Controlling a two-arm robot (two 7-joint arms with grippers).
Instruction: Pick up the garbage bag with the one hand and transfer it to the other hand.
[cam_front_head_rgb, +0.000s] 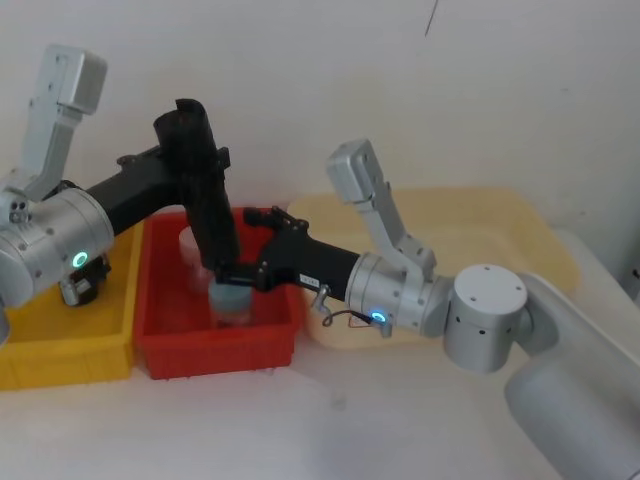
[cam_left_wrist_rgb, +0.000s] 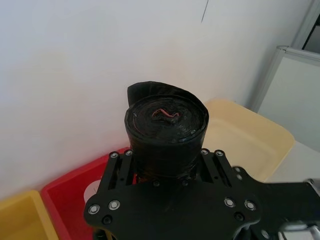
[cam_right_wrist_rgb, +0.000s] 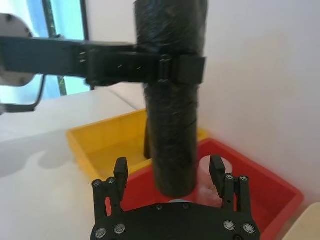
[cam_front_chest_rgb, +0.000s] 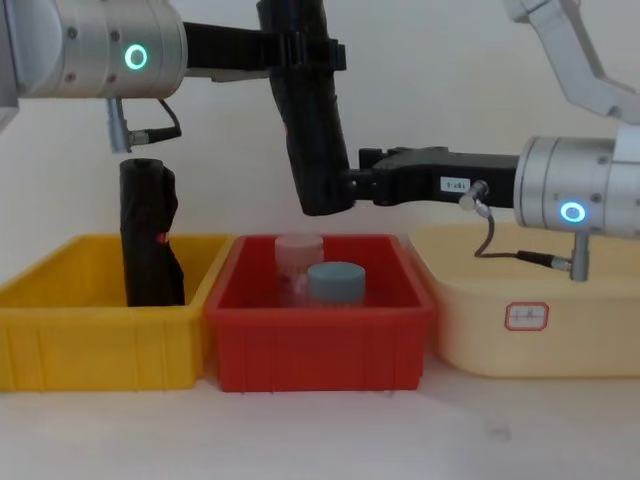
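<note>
Bag (cam_front_chest_rgb: 312, 130): black roll, slightly tilted, upper centre of the chest view, in the air above the red bin (cam_front_chest_rgb: 320, 345).
Left tool (cam_front_chest_rgb: 305, 50): we record it clamped round the roll's upper part.
Right tool (cam_right_wrist_rgb: 168, 162): fingers spread, one either side of the roll's lower end, gaps visible.
Second black roll (cam_front_chest_rgb: 150, 235): we note it standing in the yellow bin (cam_front_chest_rgb: 100, 340), lower left.

Glossy black garbage bag (cam_front_chest_rgb: 315, 150), near-upright, aloft in left gripper (cam_front_chest_rgb: 305, 52)

The black right gripper (cam_right_wrist_rgb: 169, 167) is studded with silver screws; its silver wrist (cam_front_chest_rgb: 585, 185) bears a small blue ring light.
</note>
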